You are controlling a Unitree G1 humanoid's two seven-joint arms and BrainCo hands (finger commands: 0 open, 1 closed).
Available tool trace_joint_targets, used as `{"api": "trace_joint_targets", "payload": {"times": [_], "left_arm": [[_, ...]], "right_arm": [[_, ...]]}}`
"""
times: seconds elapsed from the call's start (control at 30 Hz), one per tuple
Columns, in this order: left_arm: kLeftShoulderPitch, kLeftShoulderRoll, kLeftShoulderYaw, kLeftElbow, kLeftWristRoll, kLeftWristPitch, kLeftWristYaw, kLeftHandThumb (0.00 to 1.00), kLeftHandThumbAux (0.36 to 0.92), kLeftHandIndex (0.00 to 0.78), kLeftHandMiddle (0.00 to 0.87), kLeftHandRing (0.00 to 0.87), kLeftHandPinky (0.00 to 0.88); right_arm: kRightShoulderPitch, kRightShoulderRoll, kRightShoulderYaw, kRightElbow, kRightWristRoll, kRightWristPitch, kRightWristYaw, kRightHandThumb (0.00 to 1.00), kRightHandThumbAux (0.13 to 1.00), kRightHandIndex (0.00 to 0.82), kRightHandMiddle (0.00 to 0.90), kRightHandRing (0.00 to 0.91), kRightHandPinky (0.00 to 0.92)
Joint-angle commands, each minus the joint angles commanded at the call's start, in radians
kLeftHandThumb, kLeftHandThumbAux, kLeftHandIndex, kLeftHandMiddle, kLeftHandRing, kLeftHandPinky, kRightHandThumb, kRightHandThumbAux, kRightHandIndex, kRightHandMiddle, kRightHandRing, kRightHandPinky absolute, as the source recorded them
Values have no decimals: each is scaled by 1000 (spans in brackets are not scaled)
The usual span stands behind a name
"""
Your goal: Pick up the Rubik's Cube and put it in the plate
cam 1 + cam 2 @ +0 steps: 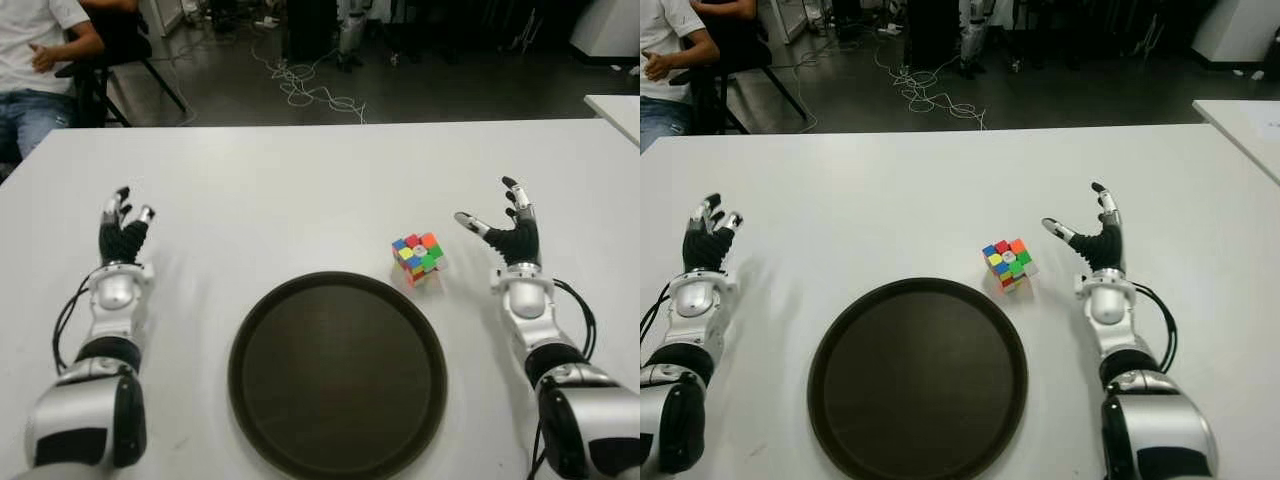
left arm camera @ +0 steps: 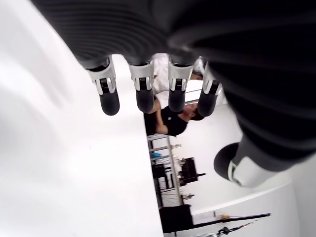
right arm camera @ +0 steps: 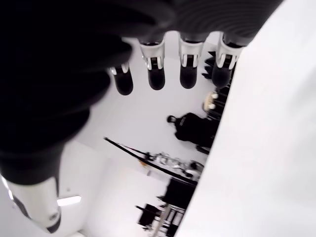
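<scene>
Right robot hand is up over the counter, fingers spread, thumb out, nothing in it. Just to its inner side, near the thumb but apart from it, sits the Rubik's Cube, on the counter with one corner turned toward the robot. In front of the cube, nearer the robot and toward the middle, lies the dark round plate, bare, its rim close to the cube. Far across, the left robot hand shows beside the plate's left side, fingers loose, holding nothing. The cube looks light, rigid, smooth plastic: I'd pinch two opposite flat faces, thumb against fingers, since a corner grip would likely slip or twist a layer.
</scene>
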Motion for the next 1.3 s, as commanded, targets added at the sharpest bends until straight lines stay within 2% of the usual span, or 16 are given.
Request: {"api": "trace_joint_targets", "payload": {"times": [0.43, 0.8, 1.3], "left_arm": [[-9, 10, 9, 7, -12, 23, -2, 0, 610, 0, 0, 0, 0], [-12, 13, 15, 3, -19, 25, -7, 0, 650, 0, 0, 0, 0], [-14, 17, 15, 6, -18, 32, -10, 0, 651, 0, 0, 0, 0]], "right_arm": [[-10, -15, 14, 25, -15, -15, 3, 0, 713, 0, 0, 0, 0], [-15, -14, 5, 33, -4, -11, 10, 0, 711, 0, 0, 0, 0], [-16, -26, 31, 34, -44, 1, -41, 0, 708, 0, 0, 0, 0]]}}
